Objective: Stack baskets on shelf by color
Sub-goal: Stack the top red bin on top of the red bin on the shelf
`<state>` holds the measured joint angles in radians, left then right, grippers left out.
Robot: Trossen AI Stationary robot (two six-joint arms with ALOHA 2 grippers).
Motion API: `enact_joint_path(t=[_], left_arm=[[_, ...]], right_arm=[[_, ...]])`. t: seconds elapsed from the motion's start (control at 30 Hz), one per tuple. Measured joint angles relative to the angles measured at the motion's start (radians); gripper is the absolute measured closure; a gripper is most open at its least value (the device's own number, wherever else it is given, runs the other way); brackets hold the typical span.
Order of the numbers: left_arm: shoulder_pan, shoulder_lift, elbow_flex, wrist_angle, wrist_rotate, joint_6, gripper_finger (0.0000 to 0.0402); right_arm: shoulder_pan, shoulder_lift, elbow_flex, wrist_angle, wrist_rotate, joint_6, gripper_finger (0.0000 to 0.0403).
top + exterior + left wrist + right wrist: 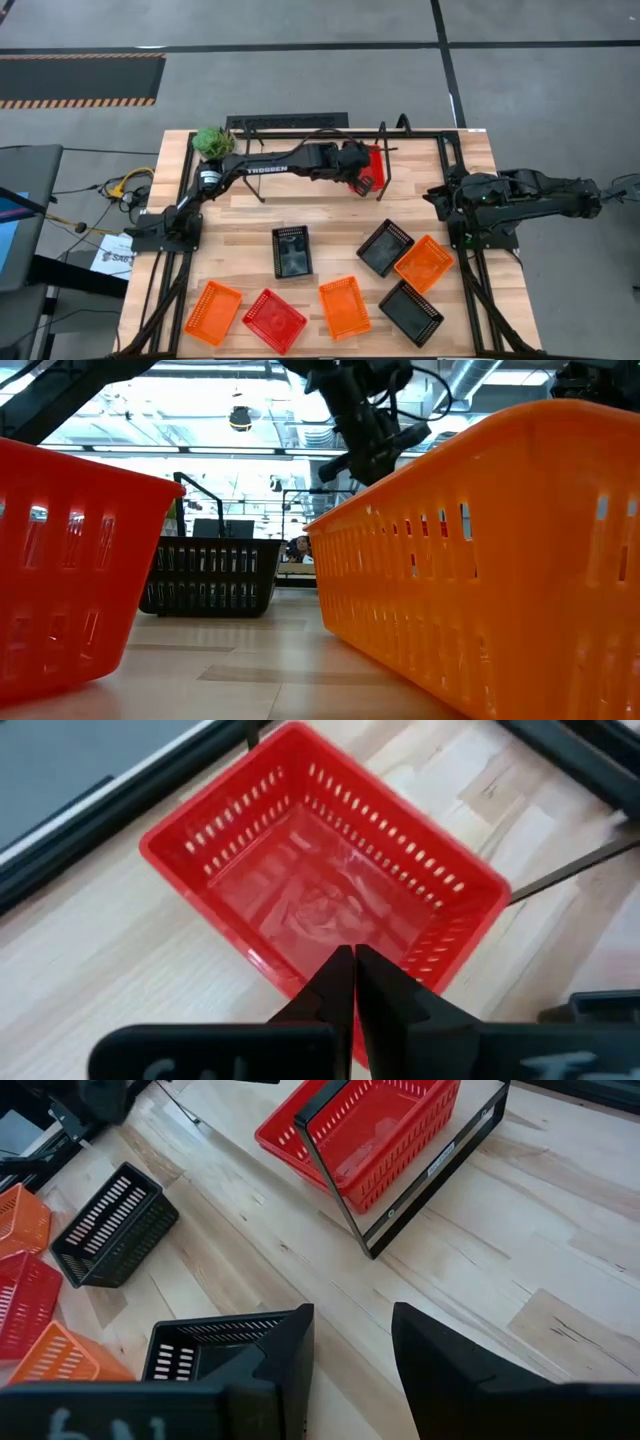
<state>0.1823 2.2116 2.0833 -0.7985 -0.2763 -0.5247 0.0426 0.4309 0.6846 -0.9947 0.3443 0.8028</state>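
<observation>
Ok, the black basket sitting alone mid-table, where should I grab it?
Pinch the rim of one wall of the black basket, coming straight down, one finger inside, one outside. It sits upright, mouth up, clear of its neighbours, so every wall is free. The right claw, open and idle on the right, is probably best; the left claw is shut and empty above the red basket at the shelf.
</observation>
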Motion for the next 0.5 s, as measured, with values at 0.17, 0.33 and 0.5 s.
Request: enact_joint_path(t=[0.17,0.33,0.5], left_arm=[[0.015,0.0,-0.012,-0.005,0.01,-0.002,0.0402],[0.02,0.0,-0.012,-0.013,0.008,0.002,0.0402],[0.021,0.012,-0.012,-0.034,0.013,0.003,0.0402]], right_arm=[[0.0,0.0,0.0,0.0,0.0,0.0,0.0243],[0.0,0.0,0.0,0.0,0.0,0.0,0.0243],[0.0,0.0,0.0,0.0,0.0,0.0,0.0243]])
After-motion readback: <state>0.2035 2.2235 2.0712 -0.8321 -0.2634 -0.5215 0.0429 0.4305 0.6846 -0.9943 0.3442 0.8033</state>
